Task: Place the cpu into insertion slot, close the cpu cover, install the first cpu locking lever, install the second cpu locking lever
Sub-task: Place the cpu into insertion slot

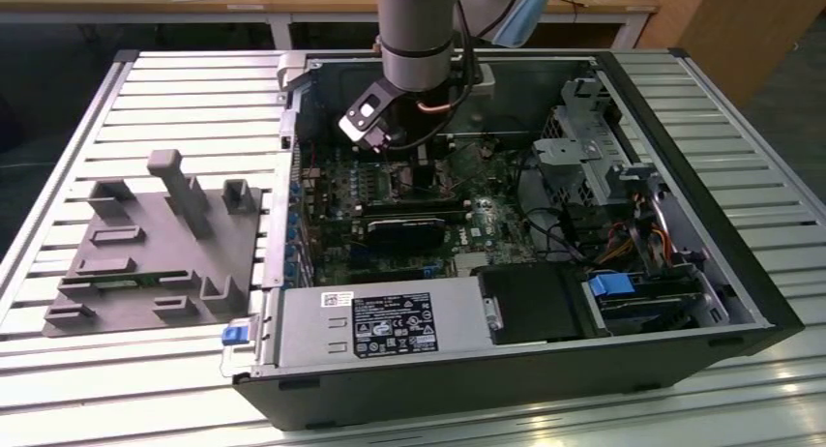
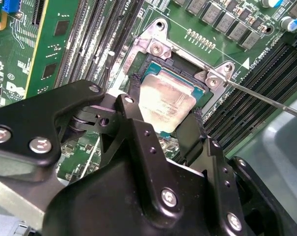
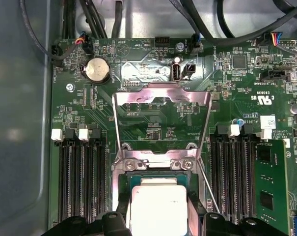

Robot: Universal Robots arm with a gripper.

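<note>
The small, flat, square silver-grey metal cpu [image 2: 164, 98] is clasped at two opposite edges by the black two-fingered gripper [image 2: 164, 105], within the rim of the square dark silver-rimmed insertion slot [image 2: 149, 63]; whether it is seated cannot be told. The thin silver metal-frame cpu cover [image 3: 133, 97] is swung open from the slot's edge.

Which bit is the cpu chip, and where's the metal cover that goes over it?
cpu [image 2: 165, 101]: second wrist view, middle of its grey metal top.
cpu cover [image 3: 160, 93]: first wrist view, the bar of the opened silver frame farthest from its hinge.
</note>
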